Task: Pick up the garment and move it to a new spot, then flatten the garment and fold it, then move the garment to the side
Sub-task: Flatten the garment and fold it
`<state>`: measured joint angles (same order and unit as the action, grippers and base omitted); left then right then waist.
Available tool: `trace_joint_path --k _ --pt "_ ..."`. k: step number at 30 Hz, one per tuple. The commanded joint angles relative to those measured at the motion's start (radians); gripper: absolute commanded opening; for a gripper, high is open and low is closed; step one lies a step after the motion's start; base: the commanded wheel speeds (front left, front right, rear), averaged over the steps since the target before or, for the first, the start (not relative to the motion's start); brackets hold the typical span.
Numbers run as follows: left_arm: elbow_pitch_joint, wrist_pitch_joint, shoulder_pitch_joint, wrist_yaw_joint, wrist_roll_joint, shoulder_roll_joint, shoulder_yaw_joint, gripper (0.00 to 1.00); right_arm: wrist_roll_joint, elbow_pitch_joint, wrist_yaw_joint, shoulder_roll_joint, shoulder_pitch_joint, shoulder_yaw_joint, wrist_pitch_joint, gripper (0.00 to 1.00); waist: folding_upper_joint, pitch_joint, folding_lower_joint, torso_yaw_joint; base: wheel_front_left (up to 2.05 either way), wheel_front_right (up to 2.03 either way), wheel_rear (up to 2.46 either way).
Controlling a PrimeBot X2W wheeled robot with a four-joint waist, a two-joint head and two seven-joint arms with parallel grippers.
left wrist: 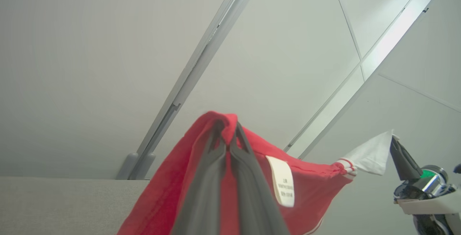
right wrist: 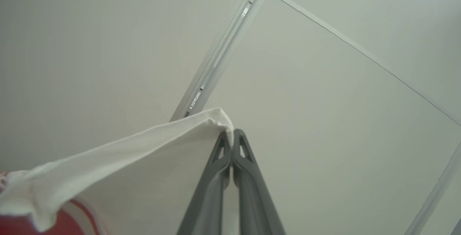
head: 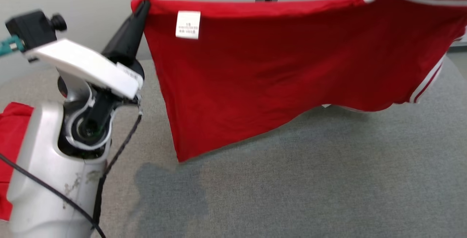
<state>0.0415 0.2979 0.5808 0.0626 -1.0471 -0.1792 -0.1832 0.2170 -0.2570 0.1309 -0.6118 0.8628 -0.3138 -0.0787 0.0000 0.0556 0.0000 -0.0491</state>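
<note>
Garment: the red garment hangs in the air like a sheet on a line, over the far half of the grey tabletop, spread from its left side to its right edge
Left pincer: the left pincer is pressed together on the top red corner, so that end cannot drop
Right pincer: the right pincer is pinching the white part of the cloth at the other top end, so the two pull the top edge out straight
Why so high: I think holding it up lets the cloth fall open and lose its bunches before it goes down flat
Low edge: the lowest corner dips close to the tabletop near the middle; I cannot tell if it touches
White tag: a small white tag sits near the top left corner, facing the robot, so this may be the inside
Other cloth: some red cloth lies at the left edge of the tabletop, behind the pale left arm
Next, I guess: lower it gently onto a bare spot, both ends going down together, or it may crumple
</note>
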Motion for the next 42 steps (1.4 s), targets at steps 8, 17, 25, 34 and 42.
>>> trace_joint_path --k 8,17,25,34,42 --pt "0.062 0.027 0.271 0.070 0.085 -0.033 -0.005 0.00 0.005 -0.062 0.000 -0.054 0.296 -0.116 0.015 0.00 0.0000 0.189 0.0000 0.020 0.00 0.00 0.00" --pt "0.365 -0.127 0.726 0.024 0.198 -0.007 -0.014 0.00 -0.063 -0.364 0.000 0.001 0.801 -0.204 -0.113 0.00 0.0000 0.420 0.0000 0.035 0.00 0.00 0.00" --pt "0.613 -0.403 1.011 -0.051 0.266 0.060 -0.012 0.00 -0.231 -0.505 0.000 0.113 1.040 -0.057 -0.188 0.00 0.0000 0.570 0.0000 0.045 0.00 0.00 0.00" --pt "0.860 -0.541 1.015 -0.132 0.327 0.087 -0.074 0.00 -0.264 -0.487 0.000 0.192 0.820 -0.031 -0.187 0.00 0.0000 0.643 0.0000 0.031 0.00 0.00 0.00" --pt "0.950 -0.563 0.930 -0.169 0.363 0.088 -0.058 0.00 -0.241 -0.491 0.000 0.210 0.651 -0.008 -0.187 0.00 0.0000 0.643 0.0000 0.021 0.00 0.00 0.00"
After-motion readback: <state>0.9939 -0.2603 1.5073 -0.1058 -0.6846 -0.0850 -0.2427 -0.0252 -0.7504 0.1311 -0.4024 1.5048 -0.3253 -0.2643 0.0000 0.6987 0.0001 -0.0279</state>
